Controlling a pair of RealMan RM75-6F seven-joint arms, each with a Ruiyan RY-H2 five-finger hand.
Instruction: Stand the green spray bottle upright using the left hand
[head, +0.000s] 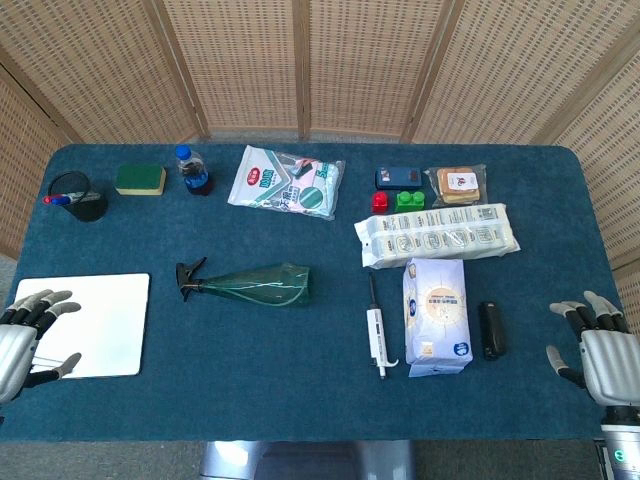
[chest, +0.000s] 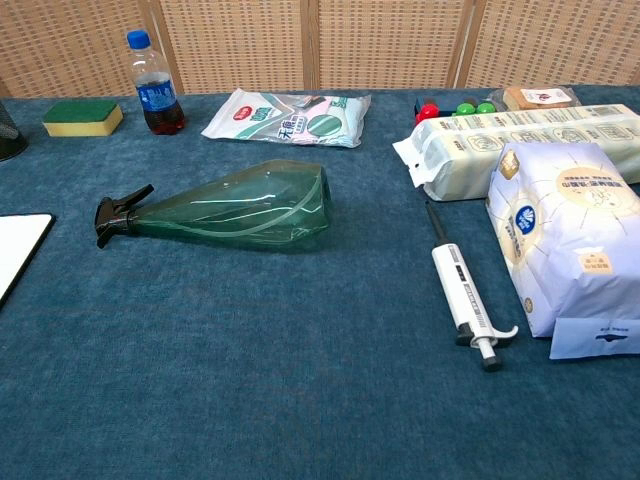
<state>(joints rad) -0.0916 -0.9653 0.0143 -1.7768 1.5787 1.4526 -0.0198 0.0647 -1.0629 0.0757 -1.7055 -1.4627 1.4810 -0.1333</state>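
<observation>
Nearest to the robot, the left hand (head: 28, 338) is being held at the table edge with its fingers spread and nothing in them; part of it is lying over the near corner of the white board (head: 95, 320). The right hand (head: 598, 352) is being kept at the opposite edge, also spread and holding nothing. Neither hand is being shown in the chest view.

No part of the task is being carried out yet, as far as can be judged: the green spray bottle (head: 255, 284) is lying on its side, untouched. The reach, the grasp and the turning upright are all left to be done.

The bottle is being seen beyond the left hand and toward the right-hand side, well apart from it, just past the right edge of the white board. Its black trigger head (chest: 117, 213) is pointing toward the left hand's side, and its wide base is turned away, toward the white pipette (head: 377, 337). The body is translucent green and cone-shaped, narrowing to the neck; it appears empty, though this cannot be told for certain.

Farther behind the bottle, a small cola bottle (head: 192, 169) and a sponge (head: 140, 179) are standing.
</observation>
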